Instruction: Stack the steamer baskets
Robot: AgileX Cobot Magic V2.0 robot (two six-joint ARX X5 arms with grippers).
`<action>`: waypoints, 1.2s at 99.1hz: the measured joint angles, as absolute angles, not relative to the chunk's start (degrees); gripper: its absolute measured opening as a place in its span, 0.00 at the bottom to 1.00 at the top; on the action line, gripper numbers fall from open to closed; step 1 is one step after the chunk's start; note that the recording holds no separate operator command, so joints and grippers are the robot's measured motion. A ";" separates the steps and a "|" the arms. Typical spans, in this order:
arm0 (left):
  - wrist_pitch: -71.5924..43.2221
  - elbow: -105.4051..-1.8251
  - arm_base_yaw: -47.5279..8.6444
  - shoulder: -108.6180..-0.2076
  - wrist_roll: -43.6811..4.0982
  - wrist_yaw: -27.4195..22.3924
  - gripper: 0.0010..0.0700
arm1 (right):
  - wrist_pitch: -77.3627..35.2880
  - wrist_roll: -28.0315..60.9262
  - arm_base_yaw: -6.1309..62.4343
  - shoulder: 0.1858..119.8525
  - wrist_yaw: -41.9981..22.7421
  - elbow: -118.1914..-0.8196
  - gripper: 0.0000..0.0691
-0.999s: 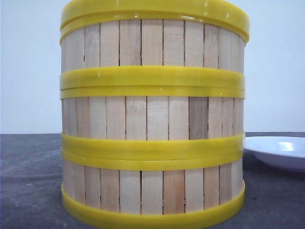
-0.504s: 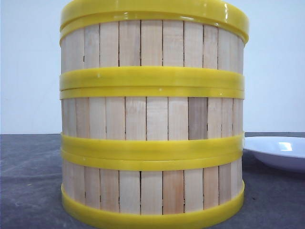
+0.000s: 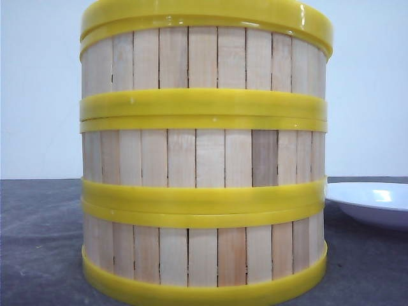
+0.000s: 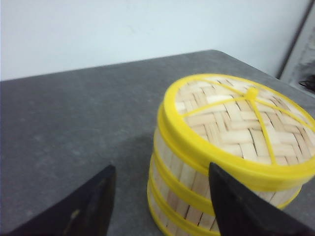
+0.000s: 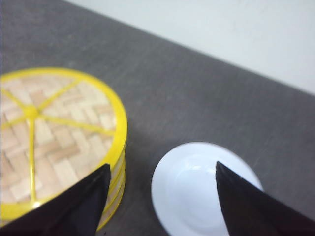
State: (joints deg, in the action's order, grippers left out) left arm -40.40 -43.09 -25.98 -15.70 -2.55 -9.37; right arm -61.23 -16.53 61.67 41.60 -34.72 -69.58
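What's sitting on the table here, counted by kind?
Steamer baskets: 3, stacked: bottom, middle, top
Woven lid with yellow rim: 1, on top of the stack
White plate: 1, beside the stack
Total: 5

Stacked steamer baskets point(image 3: 204, 159) left of plate point(image 3: 373, 201)

left gripper point(image 4: 160, 206): black, matte, wedge-shaped jaws | right gripper point(image 5: 162, 201): black, smooth, tapering jaws
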 joint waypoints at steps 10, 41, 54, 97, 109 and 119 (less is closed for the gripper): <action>-40.01 -41.47 -25.98 -15.70 -2.57 -10.11 0.50 | -58.74 -18.55 61.89 38.24 -34.72 -62.02 0.60; -39.99 -40.62 -25.98 -15.75 -2.55 -10.44 0.46 | -54.33 -21.26 61.89 36.34 -34.70 -55.51 0.52; -39.99 -40.62 -25.98 -15.75 -2.57 -10.44 0.11 | -53.58 -21.26 61.89 36.07 -34.70 -55.51 0.11; -40.05 -40.60 -25.98 -15.75 -2.57 -10.46 0.04 | -53.32 -21.28 61.89 36.01 -34.72 -55.51 0.01; -40.05 -40.60 -25.98 -15.75 -2.55 -10.44 0.04 | -53.32 -21.28 61.89 36.03 -34.70 -55.51 0.01; -40.05 -40.62 -25.98 -15.75 -2.55 -10.44 0.04 | -53.32 -21.28 61.89 36.01 -34.72 -55.51 0.01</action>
State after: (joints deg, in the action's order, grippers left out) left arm -40.05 -40.62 -25.98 -15.75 -2.55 -10.44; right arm -53.32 -21.28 61.89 36.01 -34.72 -55.51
